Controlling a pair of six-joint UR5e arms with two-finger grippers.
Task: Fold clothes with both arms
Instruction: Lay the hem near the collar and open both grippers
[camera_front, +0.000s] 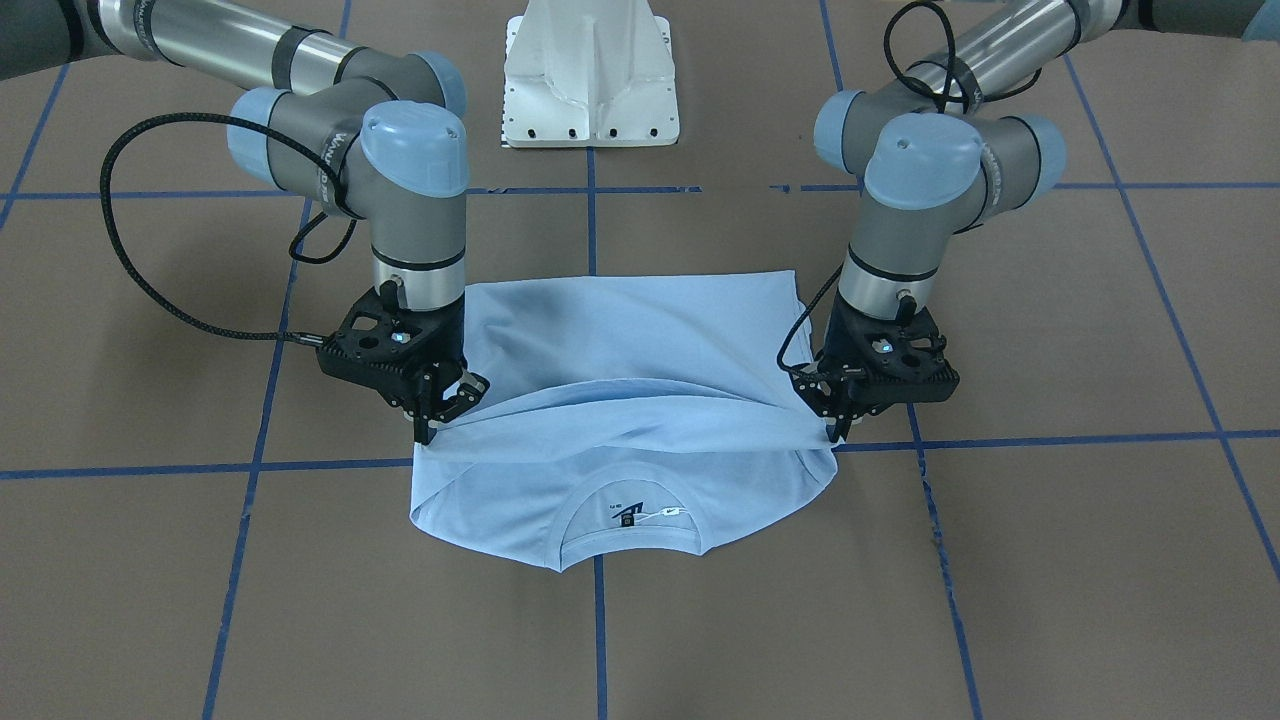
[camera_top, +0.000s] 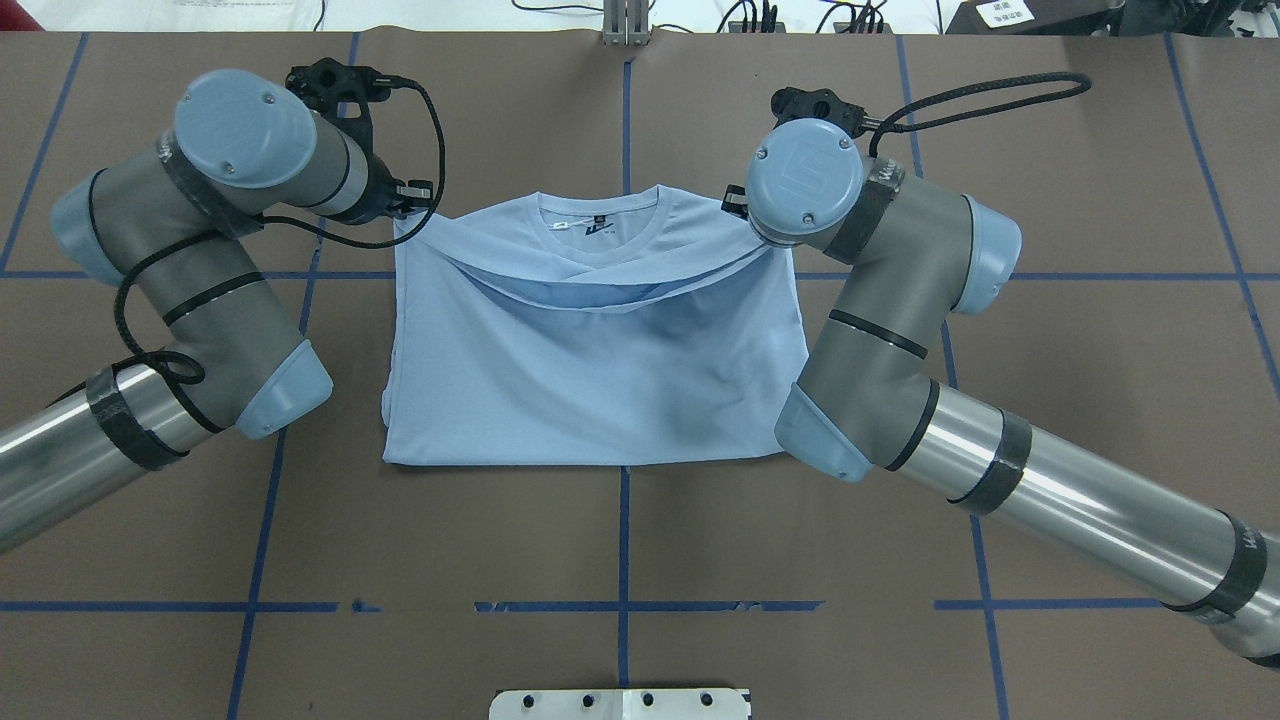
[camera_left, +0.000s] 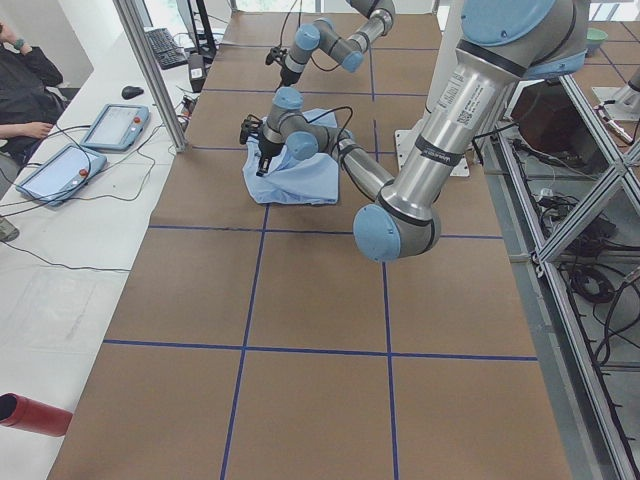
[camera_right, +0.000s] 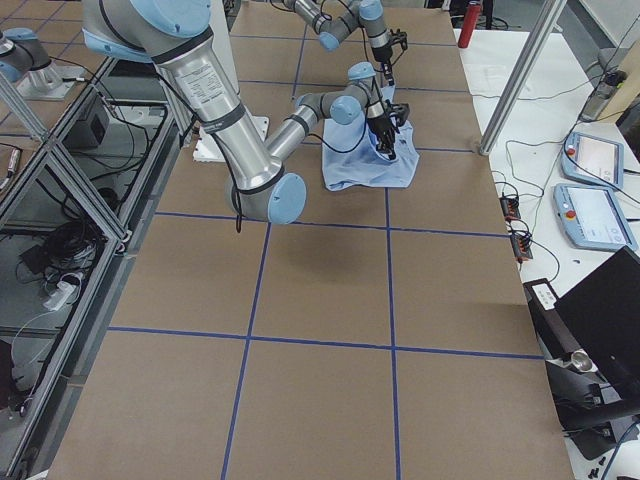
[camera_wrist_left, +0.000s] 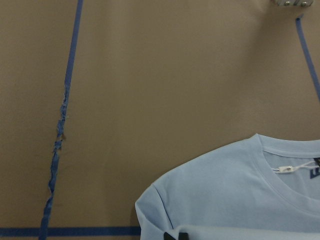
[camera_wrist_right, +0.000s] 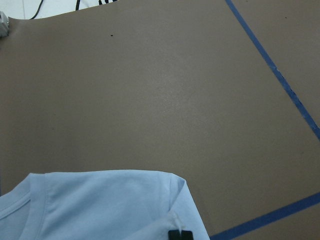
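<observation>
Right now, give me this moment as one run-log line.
fold: mid-way | left hand: gripping T-shirt edge | right hand: gripping edge | edge: lifted, sagging between hands, short of collar | collar: flat on table

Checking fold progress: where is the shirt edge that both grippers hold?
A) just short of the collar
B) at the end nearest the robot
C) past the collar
A: the left gripper and right gripper hold it across the T-shirt, the collar uncovered beyond.
</observation>
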